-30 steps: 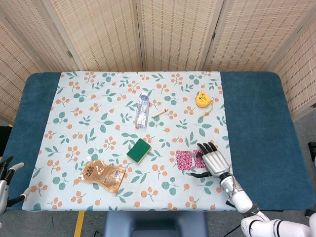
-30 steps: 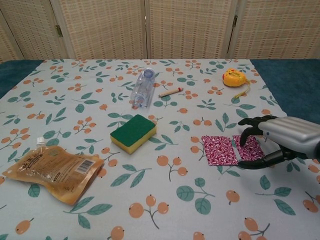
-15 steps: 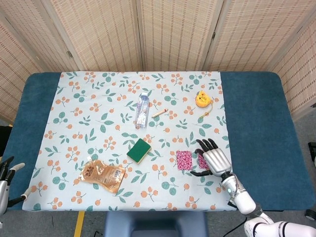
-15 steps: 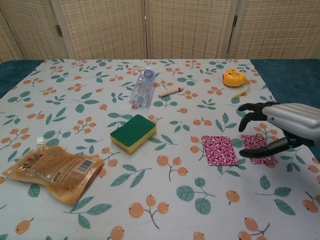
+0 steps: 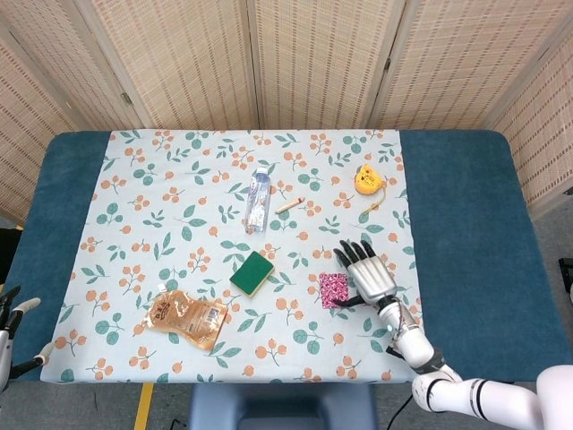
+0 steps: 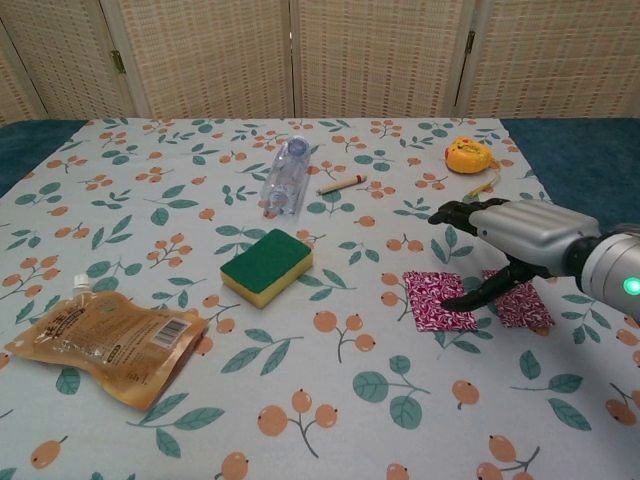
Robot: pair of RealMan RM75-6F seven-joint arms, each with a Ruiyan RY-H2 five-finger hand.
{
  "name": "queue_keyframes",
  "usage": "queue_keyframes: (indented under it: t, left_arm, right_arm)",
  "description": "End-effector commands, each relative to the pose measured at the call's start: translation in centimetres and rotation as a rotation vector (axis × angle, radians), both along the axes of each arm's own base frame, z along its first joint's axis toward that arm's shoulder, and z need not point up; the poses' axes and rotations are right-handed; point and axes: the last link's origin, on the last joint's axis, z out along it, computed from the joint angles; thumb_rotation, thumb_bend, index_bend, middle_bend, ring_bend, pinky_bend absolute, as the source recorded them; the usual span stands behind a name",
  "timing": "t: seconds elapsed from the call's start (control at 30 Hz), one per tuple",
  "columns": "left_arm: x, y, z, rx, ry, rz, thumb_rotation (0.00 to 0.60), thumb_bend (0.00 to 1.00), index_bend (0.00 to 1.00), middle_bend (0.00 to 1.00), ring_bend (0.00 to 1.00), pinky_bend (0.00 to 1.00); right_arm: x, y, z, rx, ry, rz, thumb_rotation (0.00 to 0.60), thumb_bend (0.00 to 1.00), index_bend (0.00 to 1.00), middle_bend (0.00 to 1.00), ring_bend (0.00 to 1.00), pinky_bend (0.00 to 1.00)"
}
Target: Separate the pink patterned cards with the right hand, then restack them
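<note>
1. While you scan from the left edge, your left hand (image 5: 11,315) shows only as a few fingers at the table's corner in the head view; they are spread apart.
2. Next comes the brown snack pouch (image 6: 105,343), lying flat on the floral tablecloth (image 6: 150,180).
3. Further along, the green sponge (image 6: 265,264) sits near the middle, with the clear water bottle (image 6: 284,177) on its side behind it and a small wooden stick (image 6: 342,183) just beside the bottle.
4. Then you reach the first pink patterned card (image 6: 437,299), flat on the cloth.
5. Your right hand (image 6: 505,236) hovers above the cards with fingers spread and nothing held; its thumb tip is over the middle of the first card.
6. A second pink patterned card (image 6: 523,303) lies just beside the first, apart from it, partly under the hand.
7. Behind, the yellow tape measure (image 6: 468,154) rests near the cloth's far right.
</note>
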Motion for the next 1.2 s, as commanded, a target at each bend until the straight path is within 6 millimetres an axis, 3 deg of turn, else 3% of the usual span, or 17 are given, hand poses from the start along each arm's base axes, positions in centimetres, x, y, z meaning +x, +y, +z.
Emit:
queue_keyframes:
  t: [0.03,0.53,1.2]
  left_arm:
    - [0.0,0.0,0.0,-0.002,0.002,0.003,0.6,0.25,0.26,0.1,0.13,0.0]
    - [-0.1,0.0,-0.1,-0.007,0.004,0.008,0.6,0.25,0.26,0.1,0.13,0.0]
    - [-0.7,-0.2,-0.2,-0.007,0.005,0.034,0.6,0.25,0.26,0.1,0.13,0.0]
  right_arm:
    - [0.2,-0.1,-0.5,0.014,0.022,0.008,0.277,0.18,0.0,0.0,0.0,0.0]
    - [0.5,-1.4,-1.4,0.007,0.105,0.017,0.278,0.18,0.0,0.0,0.0,0.0]
    - [1.7,-5.6,-1.8,-0.079,0.15,0.001,0.277,0.18,0.0,0.0,0.0,0.0]
